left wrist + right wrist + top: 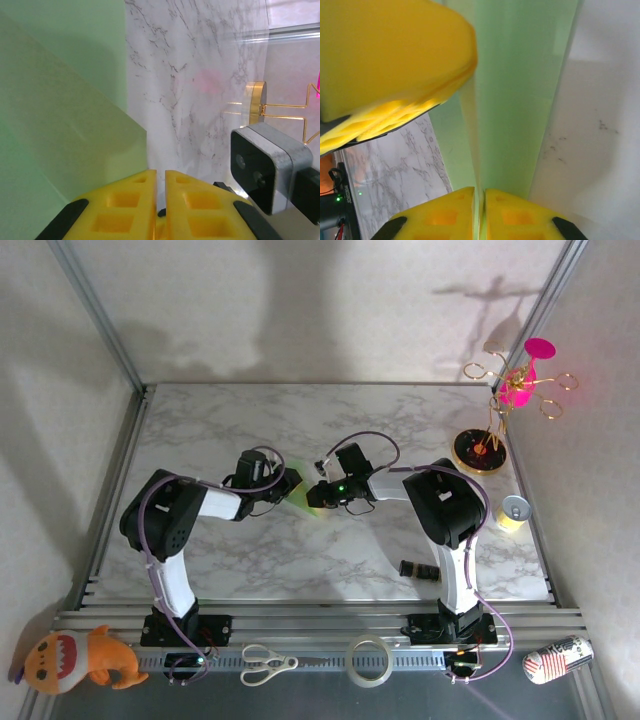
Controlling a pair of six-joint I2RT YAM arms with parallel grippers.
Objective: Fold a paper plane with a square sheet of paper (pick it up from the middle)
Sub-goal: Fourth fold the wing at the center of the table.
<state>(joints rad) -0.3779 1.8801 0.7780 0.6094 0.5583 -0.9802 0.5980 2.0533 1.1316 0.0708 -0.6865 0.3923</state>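
Yellow pads of the right claw (480, 194) stand all but together, and a folded edge of the light green square sheet of paper (520, 90) runs into the thin slit between them, so the paper is pinched there. Facing it, the left claw (160, 176) sits nearly closed with a hairline gap, the paper's layered folds beside and under its left pad, though I cannot tell whether it grips any paper. Both meet over the middle of the marble table (400, 420), well apart from the can (514, 510) and gold stand (480, 451) along the right edge.
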